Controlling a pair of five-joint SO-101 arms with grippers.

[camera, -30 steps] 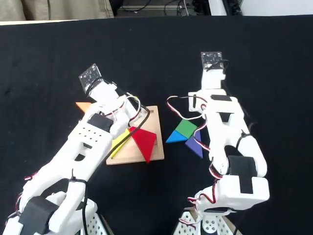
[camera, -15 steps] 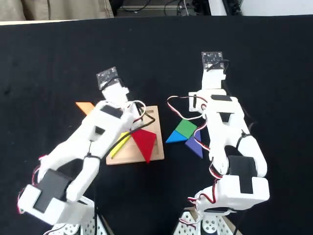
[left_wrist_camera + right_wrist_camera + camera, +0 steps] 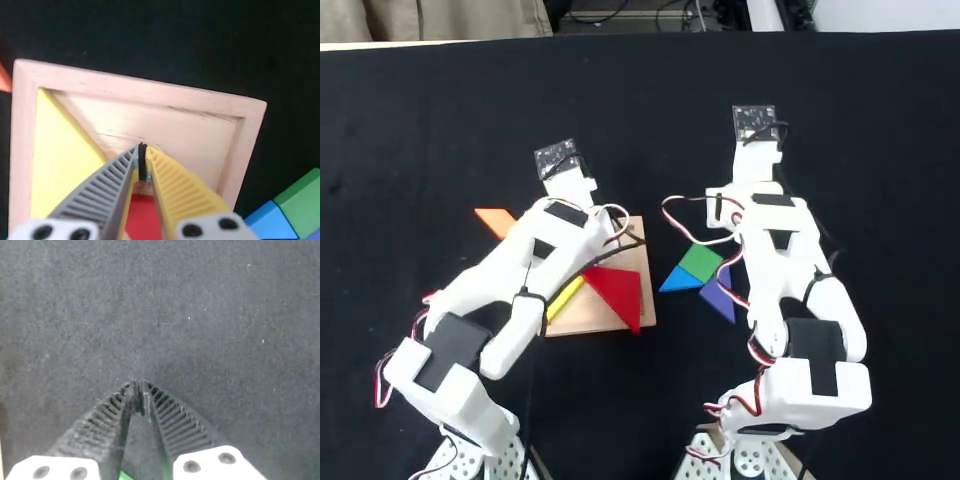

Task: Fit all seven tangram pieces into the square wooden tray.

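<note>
The square wooden tray [image 3: 632, 250] lies at the table's middle, under my left arm [image 3: 535, 265]. A yellow triangle [image 3: 565, 297] lies in it, and a red triangle [image 3: 618, 290] rests partly in it with one tip over the near rim. My left gripper [image 3: 142, 148] is shut, its tips over the tray floor [image 3: 190, 135] between the yellow triangle [image 3: 60, 155] and the red triangle [image 3: 142, 222]. An orange piece [image 3: 495, 220] lies left of the tray. A green square [image 3: 701, 262], a blue triangle [image 3: 678, 280] and a purple piece [image 3: 720, 298] lie to the tray's right. My right gripper [image 3: 136, 390] is shut over bare cloth.
A black cloth [image 3: 880, 150] covers the whole table. My right arm [image 3: 780, 250] stands just right of the green, blue and purple pieces. The far half of the table and both outer sides are open cloth.
My left arm has turned and lowered its gripper onto the tray. The red triangle has shifted slightly right. My right arm has kept still.
</note>
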